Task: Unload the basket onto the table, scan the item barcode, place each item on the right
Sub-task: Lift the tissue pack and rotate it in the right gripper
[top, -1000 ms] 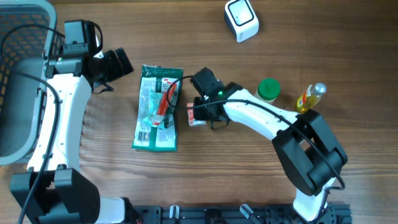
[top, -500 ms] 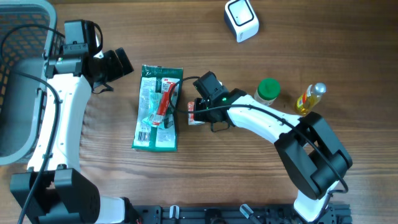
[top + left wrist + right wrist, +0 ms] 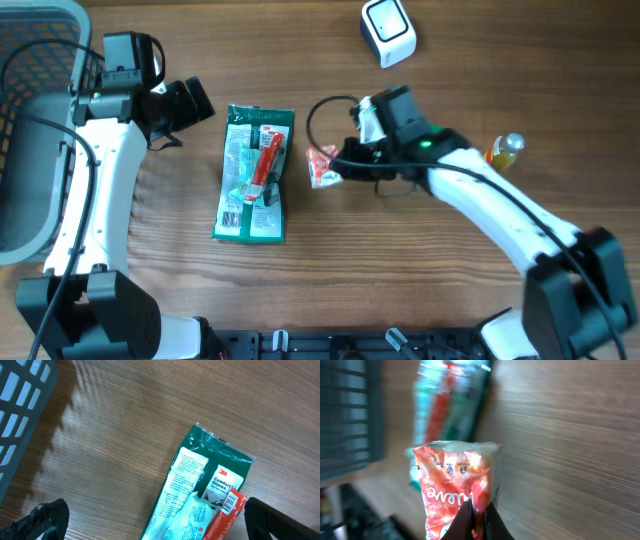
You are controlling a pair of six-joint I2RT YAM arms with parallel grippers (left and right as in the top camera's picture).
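Overhead, right claw (image 3: pixel 343 166) clamped on a red snack packet (image 3: pixel 322 165), held up, likely for the white scanner (image 3: pixel 388 32); left claw (image 3: pixel 188 104) spread wide, idle.

1. The overhead view looks straight down from high up and takes in the whole bench (image 3: pixel 420 290).
2. The left wrist view faces down, close to the bench. The green glove pack (image 3: pixel 200 495) sits at lower right and also shows in the overhead view.
3. The right wrist view is blurred. It looks along its tool (image 3: pixel 477 508) at the red sachet (image 3: pixel 455 485), very near.
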